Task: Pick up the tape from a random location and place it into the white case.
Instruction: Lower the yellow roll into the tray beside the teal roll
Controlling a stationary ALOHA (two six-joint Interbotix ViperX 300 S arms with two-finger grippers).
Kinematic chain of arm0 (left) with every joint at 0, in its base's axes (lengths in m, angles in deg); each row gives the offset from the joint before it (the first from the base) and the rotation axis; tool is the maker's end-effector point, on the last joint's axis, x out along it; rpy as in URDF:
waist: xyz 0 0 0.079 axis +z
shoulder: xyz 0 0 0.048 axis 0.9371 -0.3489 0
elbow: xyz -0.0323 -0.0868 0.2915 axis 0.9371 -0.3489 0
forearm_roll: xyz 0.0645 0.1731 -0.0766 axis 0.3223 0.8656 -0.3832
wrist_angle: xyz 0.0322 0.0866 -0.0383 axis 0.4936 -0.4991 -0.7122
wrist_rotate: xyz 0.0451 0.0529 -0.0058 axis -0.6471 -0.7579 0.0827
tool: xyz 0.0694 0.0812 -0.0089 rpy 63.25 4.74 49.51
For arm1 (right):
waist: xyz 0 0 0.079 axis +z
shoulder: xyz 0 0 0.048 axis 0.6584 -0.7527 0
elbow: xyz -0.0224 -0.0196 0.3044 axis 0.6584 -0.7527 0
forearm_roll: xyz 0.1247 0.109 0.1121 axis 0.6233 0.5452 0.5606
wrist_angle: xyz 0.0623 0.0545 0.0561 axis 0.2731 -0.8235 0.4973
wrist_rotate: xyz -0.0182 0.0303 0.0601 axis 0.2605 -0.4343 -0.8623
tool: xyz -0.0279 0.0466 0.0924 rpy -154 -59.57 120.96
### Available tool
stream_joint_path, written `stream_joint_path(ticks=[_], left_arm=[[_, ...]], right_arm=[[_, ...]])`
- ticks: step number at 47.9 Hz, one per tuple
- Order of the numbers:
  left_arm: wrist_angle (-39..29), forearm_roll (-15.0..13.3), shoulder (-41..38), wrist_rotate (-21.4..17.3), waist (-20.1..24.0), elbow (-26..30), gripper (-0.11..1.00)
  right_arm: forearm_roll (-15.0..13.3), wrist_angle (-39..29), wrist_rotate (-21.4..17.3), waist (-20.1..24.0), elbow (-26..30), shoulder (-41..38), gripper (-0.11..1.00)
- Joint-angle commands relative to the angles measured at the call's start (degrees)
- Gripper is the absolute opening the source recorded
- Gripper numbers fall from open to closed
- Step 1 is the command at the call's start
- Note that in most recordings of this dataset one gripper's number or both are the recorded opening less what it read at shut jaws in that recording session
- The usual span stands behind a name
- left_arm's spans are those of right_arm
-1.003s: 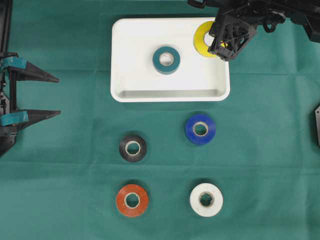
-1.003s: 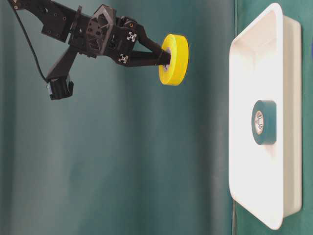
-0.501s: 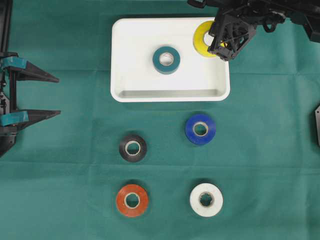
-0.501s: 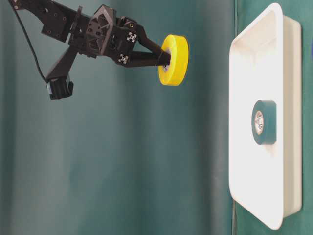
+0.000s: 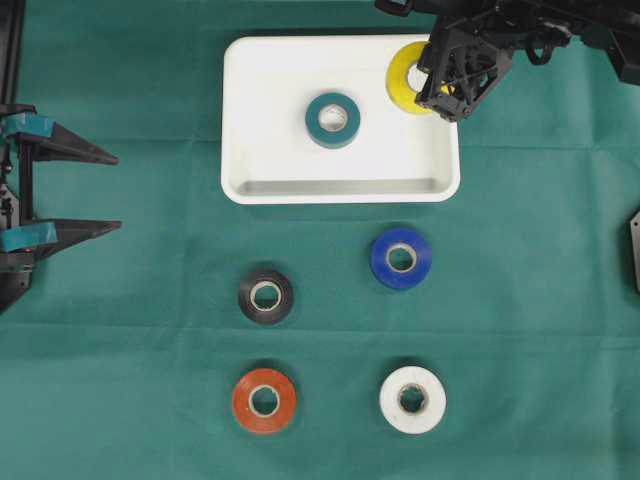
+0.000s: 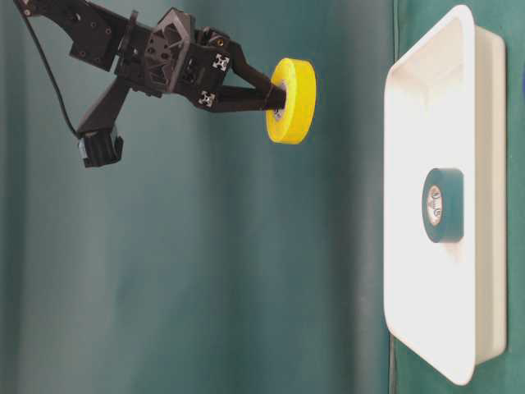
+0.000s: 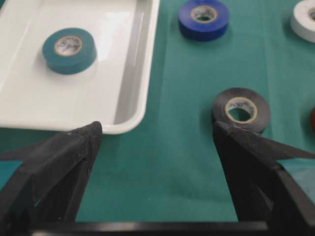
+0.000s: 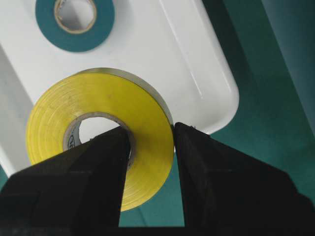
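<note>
A green cloth covers the counter [image 5: 560,300], with the white case [image 5: 250,120] lying flat toward its far edge. The right tool [image 6: 279,97] is clamped on the yellow tape [image 6: 294,100], one finger through the core and the other outside the ring, which keeps the roll from slipping. It holds the roll well above the case's right end, a fair spot for a drop inside the rim. A teal tape [image 5: 333,119] already lies in the case. Blue tape [image 5: 401,257], black tape [image 5: 266,296], orange tape [image 5: 264,400] and white tape [image 5: 412,399] wait on the cloth, spaced apart so each can be reached. The left tool [image 5: 100,192] sits wide open and empty at the edge.
</note>
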Motion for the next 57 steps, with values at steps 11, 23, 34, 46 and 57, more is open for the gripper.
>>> stream_joint_path(ticks=[11,23,34,46,57], left_arm=[[0.35,-0.09,-0.53,0.00,0.09,0.53,0.95],[0.35,-0.09,-0.53,-0.09,0.09,0.53,0.95],[0.35,-0.09,-0.53,0.00,0.09,0.62,0.95],[0.35,0.00,-0.53,-0.09,0.09,0.53,0.95],[0.35,-0.09,-0.53,0.00,0.09,0.53,0.95]], right_arm=[[-0.09,0.53,0.00,-0.18,0.70,1.67,0.31],[-0.09,1.23,0.00,-0.18,0.53,1.67,0.31],[-0.09,2.20,0.00,-0.18,-0.26,0.79,0.31],[0.00,4.66,0.00,-0.09,-1.41,-0.97,0.31],[0.09,7.73,0.00,-0.18,-1.76,-4.22,0.31]])
